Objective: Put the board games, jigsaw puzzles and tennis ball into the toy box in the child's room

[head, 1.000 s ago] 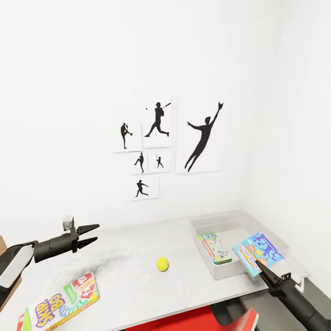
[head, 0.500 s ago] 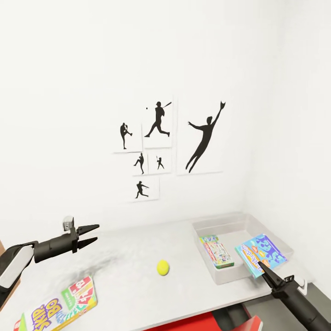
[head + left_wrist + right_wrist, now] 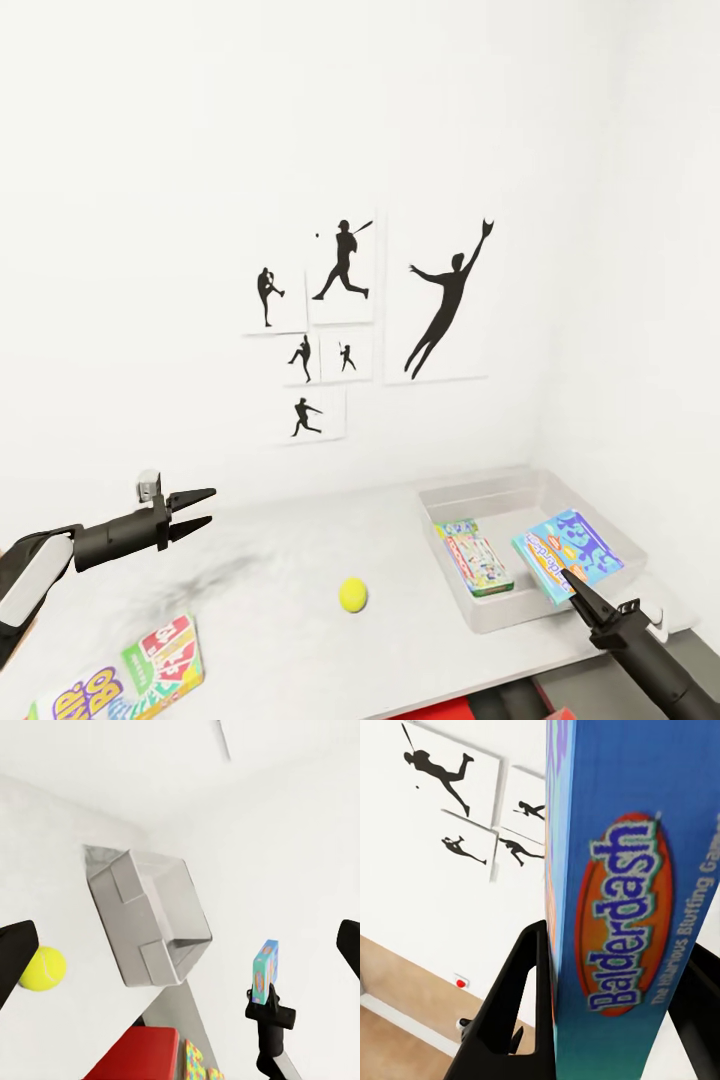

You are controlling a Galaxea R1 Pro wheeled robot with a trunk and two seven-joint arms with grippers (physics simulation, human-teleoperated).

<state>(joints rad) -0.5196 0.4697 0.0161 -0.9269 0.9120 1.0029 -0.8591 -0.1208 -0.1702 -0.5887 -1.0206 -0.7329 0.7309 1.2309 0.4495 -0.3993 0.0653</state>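
Your landmark is the toy box (image 3: 531, 497), the pale translucent bin at the far right end of the grey-white surface (image 3: 290, 580), against the white wall with the black baseball-player pictures (image 3: 372, 322). Inside the toy box, against its left wall, you have a green-edged board game (image 3: 474, 558) lying flat. Over the toy box's near right corner, your right end effector (image 3: 574, 588) is pinching the light blue board game (image 3: 567, 551) by its near edge, holding it tilted above the rim; the right wrist view shows the box's blue spine lettered "Balderdash" clamped between the black fingers (image 3: 514, 1001). Well to the left of the toy box, at the surface's near edge, lies the yellow-green-red board game (image 3: 125, 672), partly cut off by the frame. Your left end effector (image 3: 200, 508) hovers above the surface, far left of the toy box, its fingers spread apart with nothing between them. The tennis ball (image 3: 352, 595) sits on the surface just left of the toy box, apart from it.
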